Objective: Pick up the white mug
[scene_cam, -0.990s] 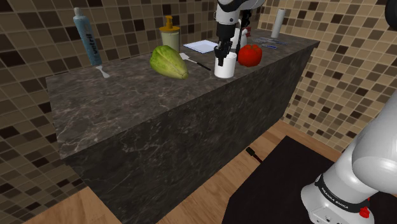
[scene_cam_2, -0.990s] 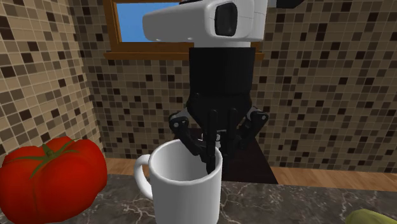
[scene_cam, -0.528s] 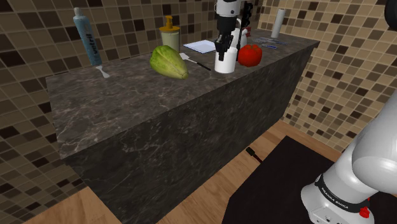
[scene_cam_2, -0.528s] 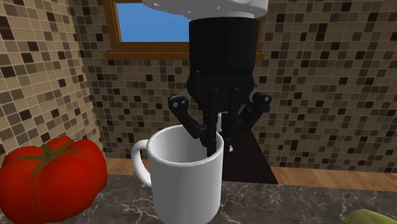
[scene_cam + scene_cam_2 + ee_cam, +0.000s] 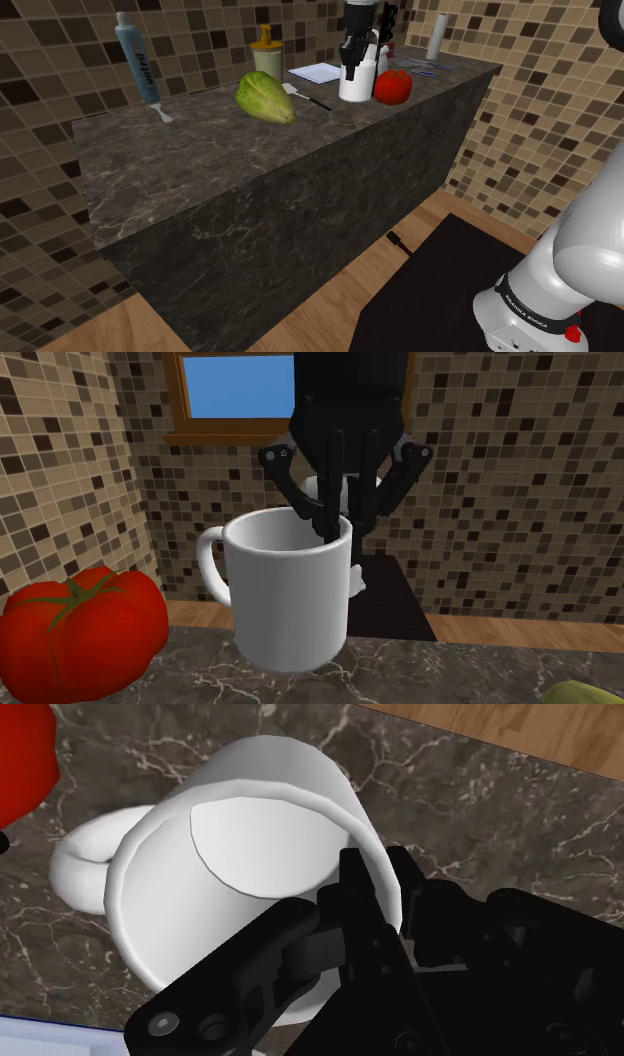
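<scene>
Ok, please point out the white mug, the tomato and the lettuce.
white mug (image 5: 290, 602), second exterior view, outer wall.
tomato (image 5: 90, 652), second exterior view, red skin.
lettuce (image 5: 265, 97), shoulder view, middle of the head.

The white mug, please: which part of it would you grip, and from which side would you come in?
Grip the white mug by its wall at the rim, from above, on the side away from its handle. Its mouth faces up and the wall is thin, so one of the fingers goes inside, one outside. The gripper is shut on it that way.

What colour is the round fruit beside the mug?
Red, with a green stalk: a round tomato, clearest in the second exterior view.
</scene>
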